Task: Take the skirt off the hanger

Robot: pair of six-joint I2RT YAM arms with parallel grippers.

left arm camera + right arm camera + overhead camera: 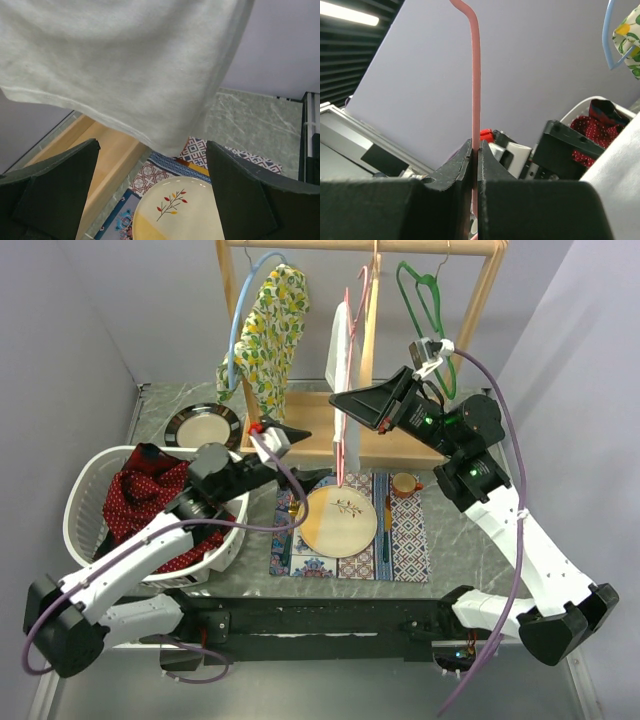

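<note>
A pale grey-white skirt (338,345) hangs from a pink hanger (348,310) on the wooden rack. My right gripper (337,398) is shut on the hanger's thin pink rod (475,75), which runs up between its jaws (475,150). A corner of the skirt (615,160) shows at the right of that view. My left gripper (305,453) stands open just under the skirt's lower hem. In the left wrist view the skirt (125,65) fills the top, and the open left gripper (152,190) has nothing between its fingers.
A white laundry basket (85,490) with a red garment stands at the left. A lemon-print garment (272,330) on a blue hanger and an empty green hanger (425,310) share the rack. Below lie a cream plate (340,520) on a patterned placemat, a cup (404,483) and a dark plate (203,425).
</note>
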